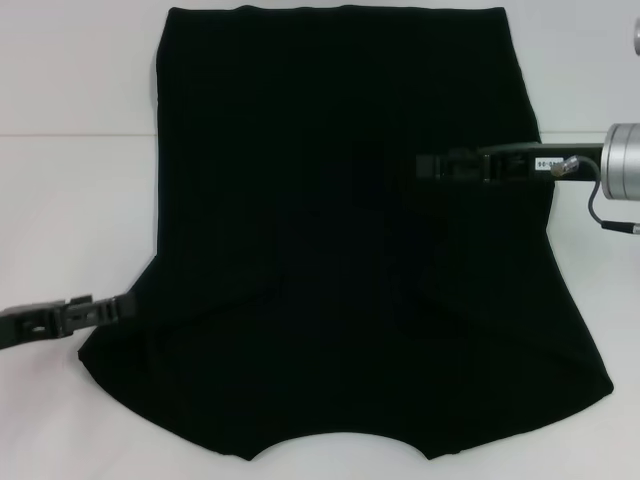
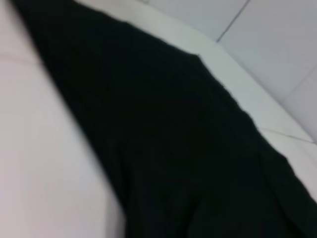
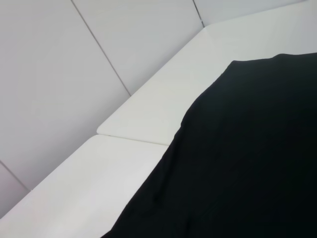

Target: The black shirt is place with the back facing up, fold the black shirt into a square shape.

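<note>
Large matte-black soft fabric shirt (image 1: 350, 260) spread on a white table (image 1: 70, 200).
We cannot tell either claw's opening: left gripper (image 1: 125, 306) meets the sleeve edge (near side), right gripper (image 1: 425, 165) over cloth.

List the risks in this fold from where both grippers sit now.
1. The left gripper sits right at the black shirt's left sleeve edge; a shallow pinch there could slip off.
2. The right gripper reaches over the shirt's middle and may drag or bunch the cloth.
3. The neckline lies at the near edge of the white table; tugging could pull it off.
</note>
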Tool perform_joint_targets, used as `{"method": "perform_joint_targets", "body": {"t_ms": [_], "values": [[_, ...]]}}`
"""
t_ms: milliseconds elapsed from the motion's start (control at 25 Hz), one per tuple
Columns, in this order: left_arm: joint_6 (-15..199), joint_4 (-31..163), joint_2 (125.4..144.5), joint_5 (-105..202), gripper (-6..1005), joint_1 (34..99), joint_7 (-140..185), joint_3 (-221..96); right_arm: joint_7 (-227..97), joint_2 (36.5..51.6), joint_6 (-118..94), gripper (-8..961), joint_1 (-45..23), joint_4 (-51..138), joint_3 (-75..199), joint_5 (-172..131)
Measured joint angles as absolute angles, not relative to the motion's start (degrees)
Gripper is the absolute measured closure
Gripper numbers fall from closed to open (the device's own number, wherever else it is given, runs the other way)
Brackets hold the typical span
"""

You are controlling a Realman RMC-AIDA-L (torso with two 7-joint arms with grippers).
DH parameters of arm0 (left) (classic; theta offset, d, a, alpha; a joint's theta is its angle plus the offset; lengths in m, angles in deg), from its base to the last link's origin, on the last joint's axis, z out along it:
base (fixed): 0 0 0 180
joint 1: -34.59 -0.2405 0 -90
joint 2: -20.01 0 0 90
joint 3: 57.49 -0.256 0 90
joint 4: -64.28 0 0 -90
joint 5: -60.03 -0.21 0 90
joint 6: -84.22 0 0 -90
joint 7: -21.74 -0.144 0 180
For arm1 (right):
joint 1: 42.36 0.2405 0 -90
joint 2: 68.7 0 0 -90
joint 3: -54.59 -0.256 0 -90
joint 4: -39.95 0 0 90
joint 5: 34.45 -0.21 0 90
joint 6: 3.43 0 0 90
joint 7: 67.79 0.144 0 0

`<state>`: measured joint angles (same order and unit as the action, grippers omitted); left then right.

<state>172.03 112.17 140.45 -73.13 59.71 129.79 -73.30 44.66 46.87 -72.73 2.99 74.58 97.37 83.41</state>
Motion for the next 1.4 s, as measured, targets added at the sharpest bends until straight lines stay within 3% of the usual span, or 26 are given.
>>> {"method": "perform_joint_targets", "body": {"t_ms": [600, 1120, 1400], "values": [[169.70, 111.58, 139.99, -82.29, 51, 60.66, 136.58, -72.63, 44.79, 46.26, -72.81, 192, 4.11, 74.67, 97.48, 83.39], [169.19, 109.91, 139.31, -84.02, 155, 62.32, 137.51, -73.47, 44.83, 46.24, -72.78, 193, 4.14, 75.07, 97.03, 83.32], [169.08, 109.80, 139.27, -84.12, 400, 62.54, 137.71, -73.63, 44.89, 46.24, -73.18, 193, 4.09, 75.29, 97.03, 83.31]]}}
